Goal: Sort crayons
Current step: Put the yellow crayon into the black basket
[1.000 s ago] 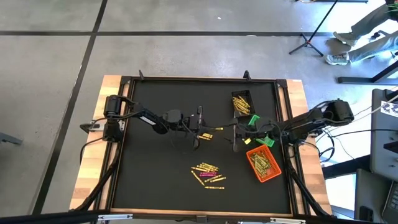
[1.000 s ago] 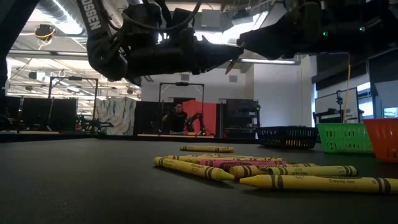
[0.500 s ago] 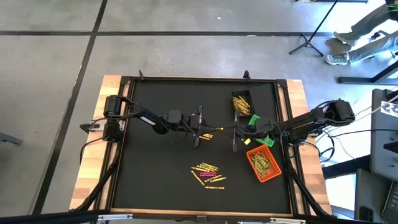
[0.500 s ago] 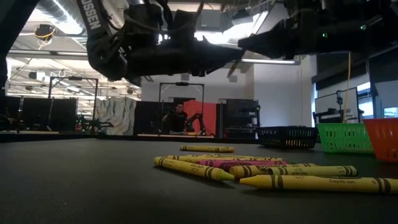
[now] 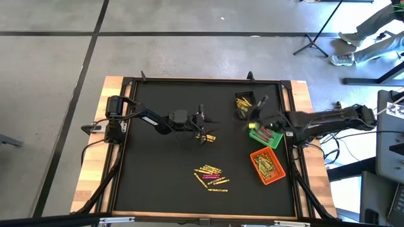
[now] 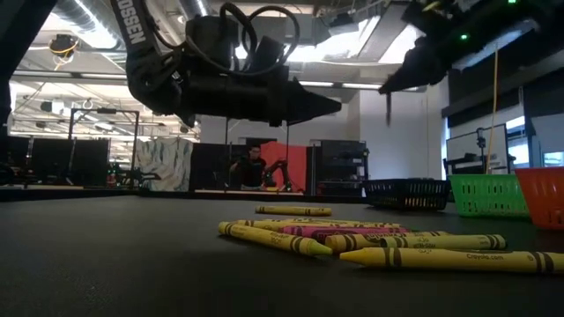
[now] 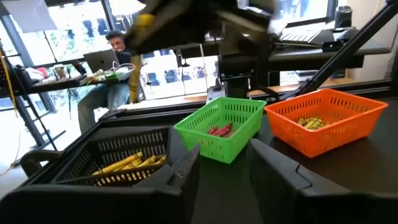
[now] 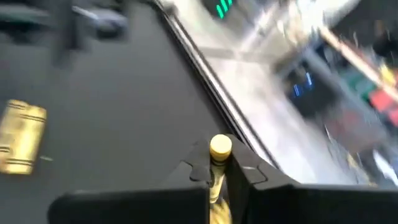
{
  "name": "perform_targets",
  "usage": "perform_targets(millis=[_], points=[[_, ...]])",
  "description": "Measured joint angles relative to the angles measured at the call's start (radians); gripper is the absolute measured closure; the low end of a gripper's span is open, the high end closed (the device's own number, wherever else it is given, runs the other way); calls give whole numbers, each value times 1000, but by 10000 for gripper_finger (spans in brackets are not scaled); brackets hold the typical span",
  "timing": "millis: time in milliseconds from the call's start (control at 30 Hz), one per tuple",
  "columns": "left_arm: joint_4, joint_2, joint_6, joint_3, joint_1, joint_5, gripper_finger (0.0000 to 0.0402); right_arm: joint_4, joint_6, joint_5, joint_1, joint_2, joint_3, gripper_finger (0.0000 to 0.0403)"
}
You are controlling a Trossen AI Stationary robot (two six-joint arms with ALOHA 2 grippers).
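One thin yellow crayon [image 8: 219, 149] sits pinched in our right gripper [image 8: 219, 171]; swinging fast over the black mesh bin [image 5: 245, 104], we risk flinging it wide.

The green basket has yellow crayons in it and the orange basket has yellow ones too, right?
Not quite. The left wrist view shows the green plastic mesh basket holding red crayons, not yellow ones. The rest is right: the orange plastic mesh basket has yellow crayons in it.
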Motion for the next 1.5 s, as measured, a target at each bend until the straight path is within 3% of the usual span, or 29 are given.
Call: perform_targets(millis=[100,233,467,667,933,1100,1233,1367,1500], points=[[0,0,1,0,-5,1,284,-200,79,-27,-90,2,75,385],[3,0,1,0,-8,1,284,-292,123,-166,-242,21,95,377],[-3,0,1,8,-10,1,284,-298,129,-391,-449,91,74,388],[-2,0,2,10,-21,2,284,-298,153,-450,-518,185,57,334],[-42,0,5,10,-19,1,284,-303,177,-485,-516,231,58,211],[-177,0,27,26,-11,2,284,-285,177,-557,-418,164,58,179],[-461,0,8,114,-2,23,284,-184,145,-609,-282,123,34,176],[-863,0,11,240,-1,40,284,34,119,-614,-152,121,-58,176],[-1120,0,28,343,-2,23,284,264,120,-614,-45,130,-162,176]])
